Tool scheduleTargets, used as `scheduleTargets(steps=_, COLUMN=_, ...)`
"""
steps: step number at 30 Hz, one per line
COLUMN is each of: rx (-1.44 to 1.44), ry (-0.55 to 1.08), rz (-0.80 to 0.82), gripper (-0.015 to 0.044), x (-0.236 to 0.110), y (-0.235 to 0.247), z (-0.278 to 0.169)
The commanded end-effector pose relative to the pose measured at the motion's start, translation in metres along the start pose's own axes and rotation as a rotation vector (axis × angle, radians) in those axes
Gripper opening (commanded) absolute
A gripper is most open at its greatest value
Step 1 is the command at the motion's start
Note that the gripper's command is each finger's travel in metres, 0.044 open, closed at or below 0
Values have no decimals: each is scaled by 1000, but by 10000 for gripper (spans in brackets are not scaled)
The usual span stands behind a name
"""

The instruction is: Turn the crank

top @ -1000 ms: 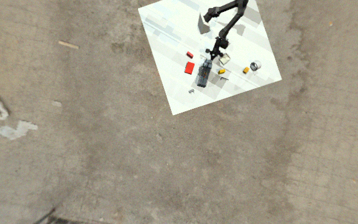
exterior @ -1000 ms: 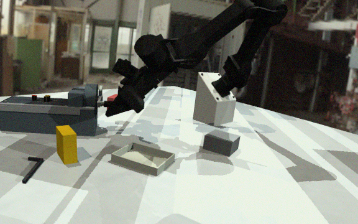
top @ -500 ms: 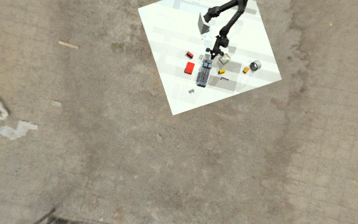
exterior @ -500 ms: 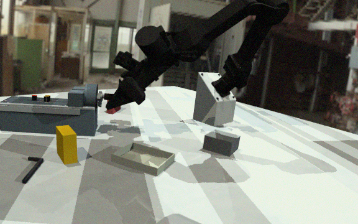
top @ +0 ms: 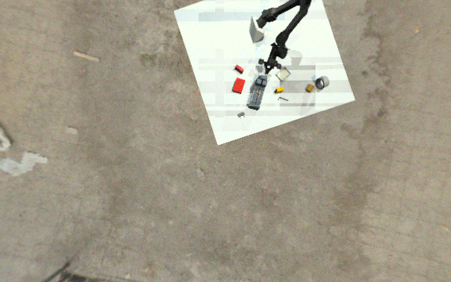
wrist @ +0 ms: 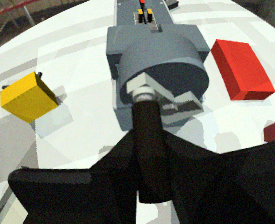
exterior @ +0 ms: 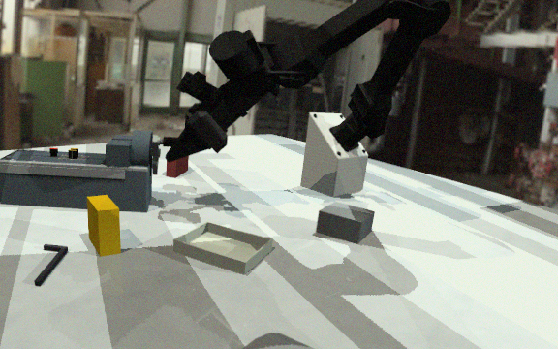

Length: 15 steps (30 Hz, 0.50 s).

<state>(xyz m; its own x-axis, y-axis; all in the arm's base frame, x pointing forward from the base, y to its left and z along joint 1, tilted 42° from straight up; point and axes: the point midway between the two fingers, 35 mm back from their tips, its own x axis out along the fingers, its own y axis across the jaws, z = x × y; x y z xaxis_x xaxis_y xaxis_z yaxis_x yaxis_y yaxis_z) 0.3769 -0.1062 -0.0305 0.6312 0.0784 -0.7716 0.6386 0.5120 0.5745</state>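
Note:
The grey-blue crank machine [top: 254,103] [exterior: 76,189] [wrist: 185,37] stands on the white table. Its light-grey crank arm [wrist: 184,110] lies across the round drum at the near end in the wrist view. My gripper [top: 266,72] [exterior: 168,151] [wrist: 144,133] is shut on the dark crank handle [wrist: 148,125], which points toward the wrist camera. The red pointer [exterior: 53,152] [wrist: 142,2] is not level with the brass zero marks [exterior: 73,153] [wrist: 149,13]. It stands beyond them, farther from the crank. The fingertips are partly hidden in the exterior view.
A red box [top: 239,85] [wrist: 243,70] and a dark red block [top: 239,69] [exterior: 177,168] stand on one side of the machine. A yellow block [top: 279,90] [exterior: 105,225] [wrist: 28,97], hex key [exterior: 51,267] and shallow tray [exterior: 259,257] lie on the other. A grey block [exterior: 337,224] stands beyond the tray.

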Motion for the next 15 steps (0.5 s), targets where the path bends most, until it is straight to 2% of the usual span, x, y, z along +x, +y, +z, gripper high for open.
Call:
scheduleTargets(steps=1, rx=6, ry=-10, rz=-8, gripper=0, x=-5, y=-7, z=4)
scheduleTargets(steps=15, rx=6, ry=-10, rz=-8, gripper=0, x=-6, y=-16, z=5)
